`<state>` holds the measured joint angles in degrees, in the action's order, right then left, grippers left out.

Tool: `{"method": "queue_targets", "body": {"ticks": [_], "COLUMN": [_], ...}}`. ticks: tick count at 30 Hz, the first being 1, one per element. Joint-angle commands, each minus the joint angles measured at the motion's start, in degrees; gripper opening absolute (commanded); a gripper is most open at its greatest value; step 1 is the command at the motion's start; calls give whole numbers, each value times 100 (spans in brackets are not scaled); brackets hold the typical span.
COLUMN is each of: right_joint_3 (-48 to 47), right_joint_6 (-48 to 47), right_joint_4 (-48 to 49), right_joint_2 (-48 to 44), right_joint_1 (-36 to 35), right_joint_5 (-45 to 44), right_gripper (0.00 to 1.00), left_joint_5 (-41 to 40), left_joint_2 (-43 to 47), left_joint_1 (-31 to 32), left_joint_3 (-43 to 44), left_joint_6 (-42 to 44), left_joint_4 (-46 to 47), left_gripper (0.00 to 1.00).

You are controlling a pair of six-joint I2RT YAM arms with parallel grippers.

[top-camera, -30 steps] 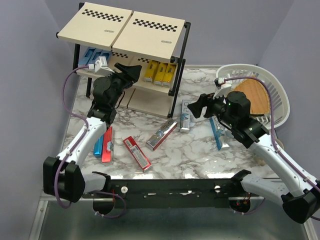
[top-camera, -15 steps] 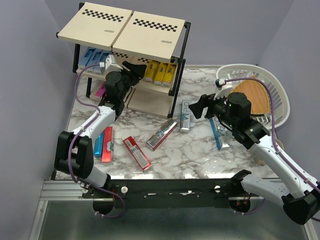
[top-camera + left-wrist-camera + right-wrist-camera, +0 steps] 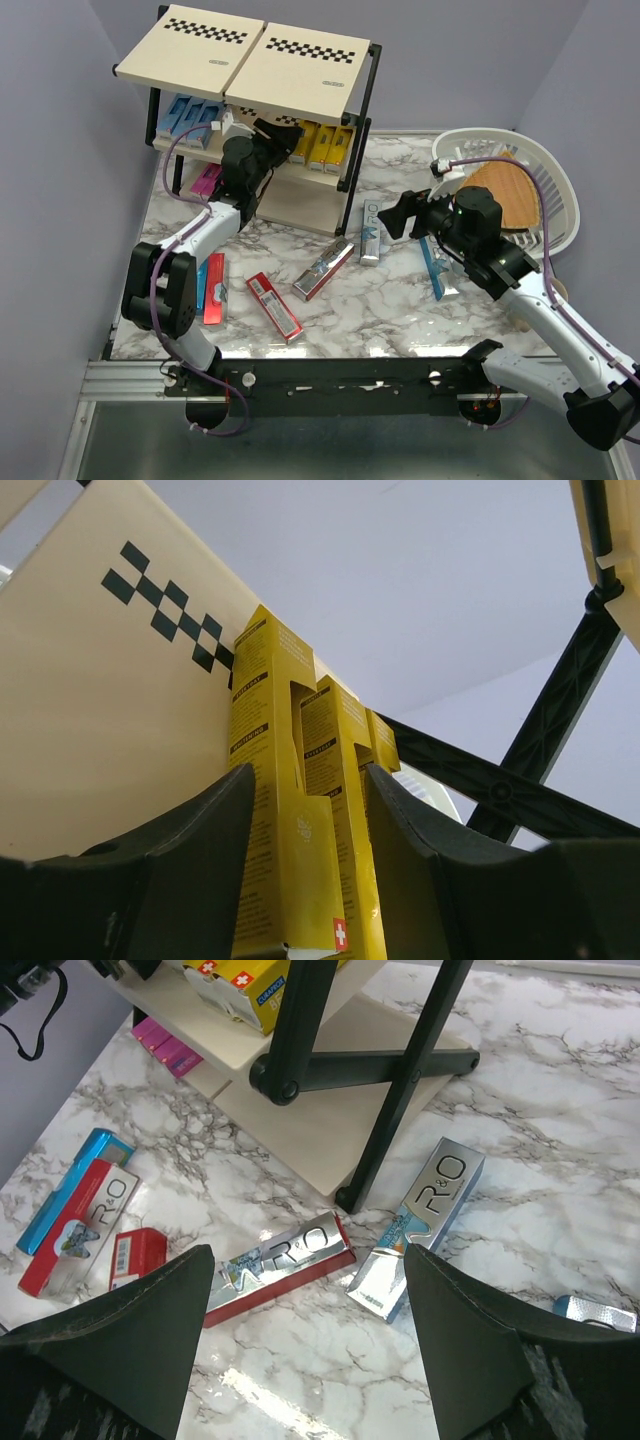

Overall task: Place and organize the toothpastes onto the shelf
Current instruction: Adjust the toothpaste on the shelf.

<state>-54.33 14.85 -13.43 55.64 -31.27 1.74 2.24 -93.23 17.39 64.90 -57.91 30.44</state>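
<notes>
The shelf stands at the back left. Yellow toothpastes stand on its middle tier. My left gripper reaches in there. In the left wrist view its fingers flank a pair of yellow boxes, one finger against each outer side of the pair. Whether they squeeze does not show. My right gripper hovers open above the marble, right gripper holding nothing. Below it lie a silver-and-red box and a silver-and-blue box.
Light blue boxes fill the middle tier's left side, and pink ones lie lower down. Loose on the table are a red box, a red and blue pair and a light blue box. A white basket holds a wooden board.
My left arm has stretched forward and pushed its gripper into the middle tier at the yellow boxes, and its jaws have narrowed. The right arm has hardly moved.
</notes>
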Motion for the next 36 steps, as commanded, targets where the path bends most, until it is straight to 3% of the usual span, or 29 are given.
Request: {"method": "queue_targets", "body": {"ticks": [1, 19, 36], "right_joint_3": [71, 71, 27], "right_joint_6": [-96, -88, -44], "right_joint_4": [-177, -151, -204], "right_joint_2": [-123, -35, 17], "right_joint_1": [15, 15, 15], "right_joint_5": [-139, -130, -323], "right_gripper": [85, 85, 85], "left_joint_5": [198, 927, 330], "left_joint_2": [-160, -143, 1192], "left_joint_1": [37, 89, -253], "left_joint_3": [137, 13, -452], "left_joint_6": [43, 78, 789], "left_joint_4": [-108, -134, -793], "left_gripper": [59, 49, 61]}}
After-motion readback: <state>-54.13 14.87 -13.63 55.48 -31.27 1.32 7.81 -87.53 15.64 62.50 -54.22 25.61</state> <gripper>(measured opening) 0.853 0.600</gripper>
